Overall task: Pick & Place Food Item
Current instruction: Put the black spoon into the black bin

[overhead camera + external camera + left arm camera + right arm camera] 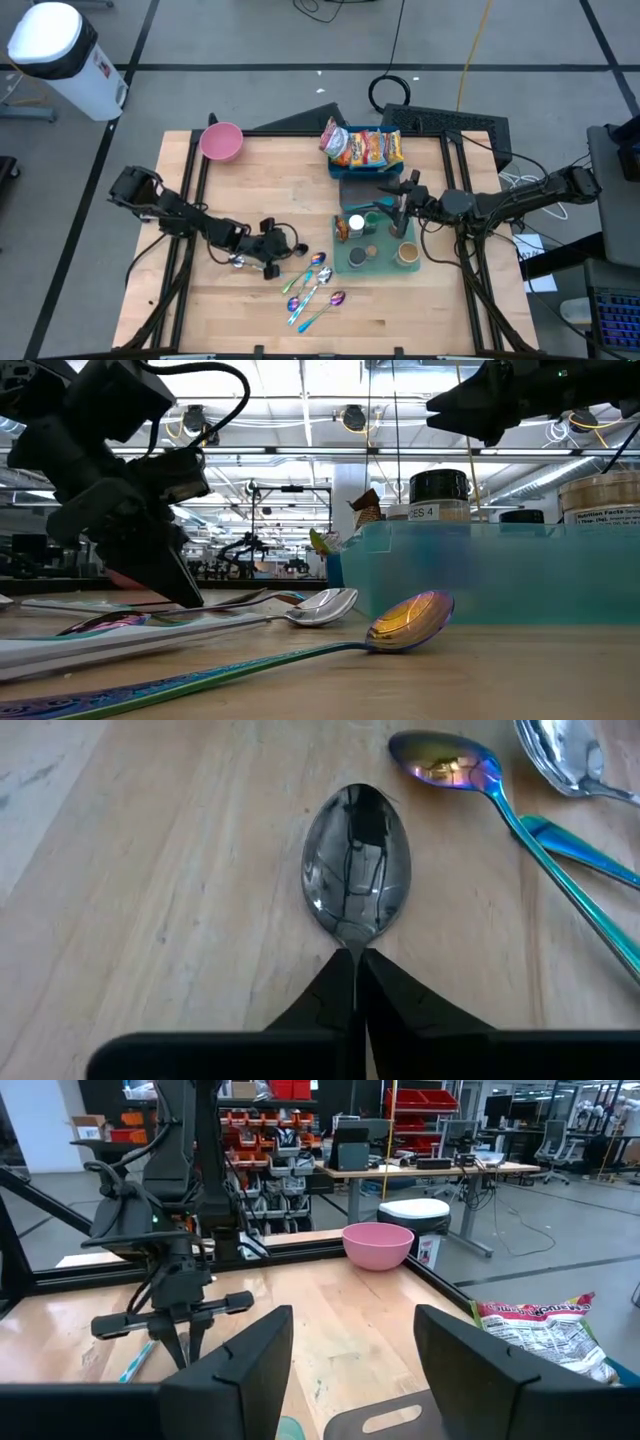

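Pinching a silver spoon (357,860) at its neck, the left claw (356,982) is seen closed in its wrist view. Iridescent spoons (318,296) lie beside it. Snack bags (363,146) are kept behind the teal tray (357,263) on the wooden surface (260,180); the right claw (400,208) is held apart above the tray. A pink bowl (378,1244) sits at a far corner.

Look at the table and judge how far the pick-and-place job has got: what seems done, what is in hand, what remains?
Done: nothing visibly placed; the pink round bowl looks empty.
In hand: the left claw is shut on the handle of a silver metal spoon lying on the wooden table. The right claw hangs open above the teal plastic tray.
Left: the colourful snack packets sit untouched.
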Robot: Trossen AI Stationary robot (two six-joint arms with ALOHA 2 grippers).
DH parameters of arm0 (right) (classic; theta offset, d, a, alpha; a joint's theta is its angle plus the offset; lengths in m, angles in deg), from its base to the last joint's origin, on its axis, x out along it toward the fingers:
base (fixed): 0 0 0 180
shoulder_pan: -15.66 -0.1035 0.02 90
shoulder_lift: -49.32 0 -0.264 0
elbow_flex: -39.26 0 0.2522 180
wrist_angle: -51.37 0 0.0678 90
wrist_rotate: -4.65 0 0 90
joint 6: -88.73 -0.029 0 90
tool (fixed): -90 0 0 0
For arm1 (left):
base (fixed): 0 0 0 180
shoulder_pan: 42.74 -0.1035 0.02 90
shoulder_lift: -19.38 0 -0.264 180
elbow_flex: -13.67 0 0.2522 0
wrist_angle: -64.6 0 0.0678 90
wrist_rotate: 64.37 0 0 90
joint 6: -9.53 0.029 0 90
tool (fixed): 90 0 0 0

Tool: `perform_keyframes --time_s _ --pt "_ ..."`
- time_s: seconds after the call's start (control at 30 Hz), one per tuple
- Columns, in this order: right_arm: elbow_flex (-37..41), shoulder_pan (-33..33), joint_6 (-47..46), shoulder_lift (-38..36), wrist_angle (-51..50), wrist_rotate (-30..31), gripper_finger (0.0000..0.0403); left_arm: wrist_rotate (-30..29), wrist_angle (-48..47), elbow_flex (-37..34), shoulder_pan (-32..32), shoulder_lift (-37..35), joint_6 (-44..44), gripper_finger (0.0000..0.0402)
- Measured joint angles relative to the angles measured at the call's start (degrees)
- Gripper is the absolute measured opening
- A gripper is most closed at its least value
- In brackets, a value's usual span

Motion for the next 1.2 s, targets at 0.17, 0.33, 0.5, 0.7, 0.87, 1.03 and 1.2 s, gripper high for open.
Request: perform_keyframes --time_s 0.17,0.33,0.5,0.7,0.87,1.03,1.2 --pt "0.0 0.0 1.2 0.0 0.0 -0.1 0.02 -0.7 -0.6 0.1 -0.4 -1.4 4.5 0.0011" --pt "-0.1 0.0 -0.8 0.0 1.5 -0.4 0.02 -6.9 -4.0 2.0 -0.5 -5.6 11.4 0.0009" --pt "-0.1 -1.9 -3.4 2.9 1.9 -3.1 0.0201 -15.5 -10.1 8.0 -0.4 -9.7 16.9 0.0006" --pt "-0.1 -6.1 -4.3 12.4 13.7 -3.0 0.0201 -23.4 -11.4 16.1 0.7 -9.9 25.7 0.0006" --pt "-0.8 -9.0 -2.6 20.9 23.6 -3.2 0.0201 -30.8 -11.3 21.3 2.1 -9.3 32.7 0.0005" --pt "-6.0 -9.6 -2.3 27.6 22.9 -3.1 0.0201 -34.4 -11.2 23.2 3.3 -9.3 36.0 0.0005" --pt "-12.3 -7.5 -2.3 33.8 22.2 -2.9 0.0201 -36.2 -11.2 23.3 3.7 -9.4 35.7 0.0006"
